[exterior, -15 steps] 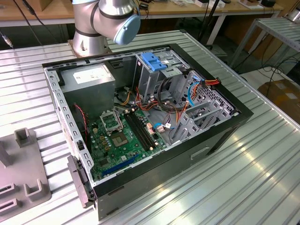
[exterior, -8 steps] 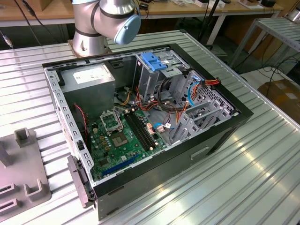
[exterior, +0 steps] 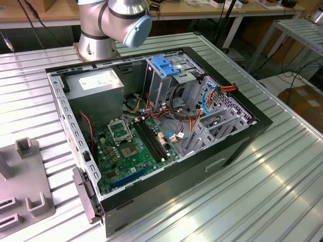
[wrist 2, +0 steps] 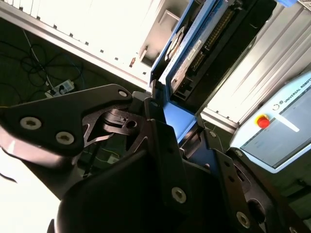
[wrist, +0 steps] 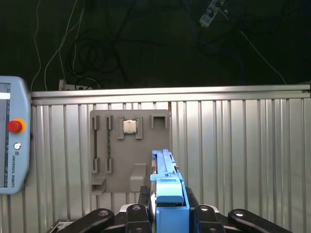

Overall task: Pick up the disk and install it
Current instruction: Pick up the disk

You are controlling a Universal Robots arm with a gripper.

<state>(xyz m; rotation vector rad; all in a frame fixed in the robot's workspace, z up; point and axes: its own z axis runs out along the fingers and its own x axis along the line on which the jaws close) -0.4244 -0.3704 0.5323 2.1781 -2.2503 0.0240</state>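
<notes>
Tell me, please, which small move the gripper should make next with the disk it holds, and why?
Probably carry the disk toward the open computer case. The gripper is shut on it, edge-on, with the ribbed table and grey fixture plate beyond, so the disk is picked up but not yet at the drive cage.

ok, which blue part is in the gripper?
The blue-railed disk, clamped in the gripper in both wrist views. The chunky light-blue latch block sits apart, on the drive cage inside the computer case.

Ribbed metal table (exterior: 282,166) under bright glare — wooden workbench (exterior: 55,17) behind, cables (wrist: 92,51) on dark floor.
</notes>
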